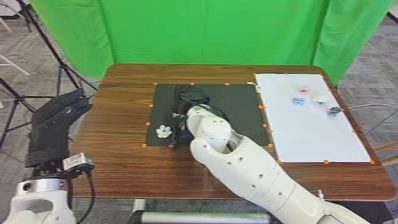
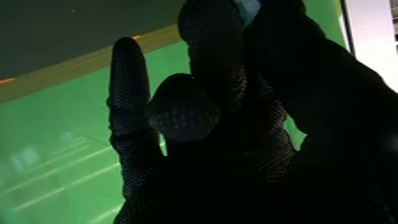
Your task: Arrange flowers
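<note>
In the head view, your right arm comes up from the bottom edge and leans over the worktop (image 1: 115, 170), with the right hand (image 1: 188, 95) above the dark mat (image 1: 242, 122). You can see some greenish bits close against that hand, but they are too blurred to name. Your white flower (image 1: 163, 131) lies on the mat, near its left edge and to the left of the hand. Over on the right, you have a white sheet (image 1: 311, 135) on the worktop, and at its far end sit a pink flower (image 1: 304, 89), a blue flower (image 1: 298, 101), a small pale flower (image 1: 321, 99) and a dark bloom (image 1: 335, 110), all near one another. Orange dots mark the edges of the mat and the sheet. Your left hand (image 1: 58, 122) is beyond the worktop's left edge, its fingers loosely straight and pointing away from you. Behind the worktop you have a green curtain (image 1: 213, 30)

In the right wrist view, your right hand has a pale thing (image 2: 248, 9) pinched between its fingers and thumb; you can't tell from so little of it what it is. One finger stands straight, apart from the pinch, and another is bent. Past them you see the dark mat, a brown strip of the worktop and green beyond
</note>
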Tool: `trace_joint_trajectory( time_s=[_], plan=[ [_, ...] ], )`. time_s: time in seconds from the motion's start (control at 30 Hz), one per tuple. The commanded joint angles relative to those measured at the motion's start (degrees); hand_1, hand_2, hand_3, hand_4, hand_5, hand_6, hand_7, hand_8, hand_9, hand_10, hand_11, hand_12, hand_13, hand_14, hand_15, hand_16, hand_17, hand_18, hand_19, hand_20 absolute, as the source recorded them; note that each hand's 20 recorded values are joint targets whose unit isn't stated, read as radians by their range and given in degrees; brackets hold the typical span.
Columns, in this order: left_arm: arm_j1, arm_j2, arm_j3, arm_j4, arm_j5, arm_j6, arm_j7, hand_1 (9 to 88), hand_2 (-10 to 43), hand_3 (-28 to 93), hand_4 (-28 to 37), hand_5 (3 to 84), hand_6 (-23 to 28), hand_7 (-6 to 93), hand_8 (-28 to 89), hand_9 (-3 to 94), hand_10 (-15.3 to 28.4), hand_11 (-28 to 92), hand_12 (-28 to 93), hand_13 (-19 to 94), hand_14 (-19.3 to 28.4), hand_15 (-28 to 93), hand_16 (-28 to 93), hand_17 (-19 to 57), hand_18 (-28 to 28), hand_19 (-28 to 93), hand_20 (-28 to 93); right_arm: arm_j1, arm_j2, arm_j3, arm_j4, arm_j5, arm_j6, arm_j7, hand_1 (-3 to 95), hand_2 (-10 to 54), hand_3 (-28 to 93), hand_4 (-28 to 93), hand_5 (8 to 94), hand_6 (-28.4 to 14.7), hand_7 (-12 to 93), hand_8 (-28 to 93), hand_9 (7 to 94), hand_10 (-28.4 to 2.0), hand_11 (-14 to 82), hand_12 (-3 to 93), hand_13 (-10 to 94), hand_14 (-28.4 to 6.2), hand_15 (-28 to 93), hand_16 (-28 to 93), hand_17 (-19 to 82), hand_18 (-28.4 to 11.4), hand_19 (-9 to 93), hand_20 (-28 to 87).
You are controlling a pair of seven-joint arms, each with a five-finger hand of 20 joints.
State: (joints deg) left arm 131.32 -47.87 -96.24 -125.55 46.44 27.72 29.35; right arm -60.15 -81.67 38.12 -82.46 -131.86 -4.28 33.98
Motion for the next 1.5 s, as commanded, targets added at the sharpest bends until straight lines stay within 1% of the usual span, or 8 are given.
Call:
trace_joint_trajectory(
  time_s=[0.03,0.27,0.5,0.67,0.73,0.77,0.97,1.5],
  plan=[
    [0.7,-0.55,-0.15,0.10,0.36,-0.63,-0.49,27.5,1.7,80,-17.2,40.2,10.9,22.6,-12,32.8,19.5,45,11,21,24.4,66,-16,-12.2,20.0,54,11,-1.0,-1.5,1.3,-0.6,-0.1,-2.0,-0.2,49.8,-9.5,71,-28,76.5,-1.9,29,1,80.2,-7.0,36.9,38.8,75,-6.8,81,23,20,-18.7,80,7],
    [0.2,-0.04,0.15,0.21,0.14,-0.60,-0.62,27.8,1.8,80,-17.0,40.2,10.9,22.7,-12,32.9,19.6,45,11,21,24.4,66,-16,-12.2,20.0,54,11,-1.6,-2.2,2.1,-0.8,-0.4,-4.2,-0.2,47.0,-9.5,72,-28,74.7,-2.8,28,1,77.4,-8.6,40.2,35.4,73,-7.9,81,23,19,-19.3,78,10],
    [-0.2,-0.37,0.20,0.34,0.86,-1.07,-1.35,27.8,1.9,80,-16.8,40.2,10.9,22.9,-12,32.9,19.6,45,10,21,24.4,66,-16,-12.2,19.9,54,11,-2.4,-2.9,3.2,-0.9,-1.2,-5.1,-0.9,42.8,-9.5,75,-28,73.3,-3.1,27,0,75.1,-10.3,43.2,32.6,71,-8.7,82,22,18,-20.2,77,12],
    [-0.1,-0.52,0.09,0.31,0.87,-1.07,-1.61,27.8,2.0,80,-16.5,40.3,10.9,22.9,-13,32.9,19.6,45,10,21,24.4,66,-16,-12.2,19.9,54,11,-3.0,-3.3,3.8,-1.3,-1.3,-5.7,-1.2,40.8,-9.5,76,-28,72.6,-3.2,26,-1,74.3,-10.9,44.5,31.2,71,-9.0,82,22,18,-20.7,76,13],
    [0.0,-0.53,0.03,0.28,0.97,-1.18,-1.72,27.9,2.0,80,-16.4,40.3,10.9,22.8,-13,32.9,19.6,45,10,21,24.4,66,-16,-12.2,19.9,53,11,-3.0,-3.5,3.9,-1.4,-1.3,-6.0,-1.0,38.9,-9.5,77,-28,72.3,-3.2,25,-6,73.5,-11.7,46.7,28.5,71,-9.1,82,22,18,-21.1,75,15],
    [0.1,-0.59,0.00,0.24,1.07,-1.21,-1.79,27.9,2.0,80,-16.4,40.3,10.9,22.8,-13,32.9,19.6,45,10,21,24.4,66,-16,-12.3,19.8,53,11,-2.7,-3.2,3.4,-1.4,-1.1,-5.4,-0.6,37.4,-9.5,78,-28,71.2,-3.4,25,-12,72.6,-12.6,48.2,26.1,70,-9.4,82,22,17,-21.7,74,16],
    [0.3,-0.69,-0.14,0.23,1.21,-1.29,-1.93,28.0,2.0,80,-16.2,40.4,11.0,22.9,-13,32.9,19.6,45,10,21,24.4,66,-17,-12.4,19.7,53,10,-1.8,-2.4,2.2,-1.8,-0.7,-4.4,0.6,34.9,-9.5,78,-28,68.0,-3.8,25,-14,71.6,-13.2,49.5,25.5,69,-10.2,83,22,17,-23.6,73,17],
    [0.9,-0.71,-0.65,-0.13,1.24,-1.00,-1.46,28.1,1.7,80,-15.6,40.6,11.1,22.9,-13,32.9,19.5,45,10,21,24.3,66,-17,-12.5,19.6,53,11,-1.3,-2.2,3.2,-2.0,-2.1,-9.7,2.1,36.4,-9.5,82,-28,63.7,-6.6,23,-14,65.9,-15.7,51.8,25.5,64,-12.4,84,22,15,-26.6,72,17]
  ],
)
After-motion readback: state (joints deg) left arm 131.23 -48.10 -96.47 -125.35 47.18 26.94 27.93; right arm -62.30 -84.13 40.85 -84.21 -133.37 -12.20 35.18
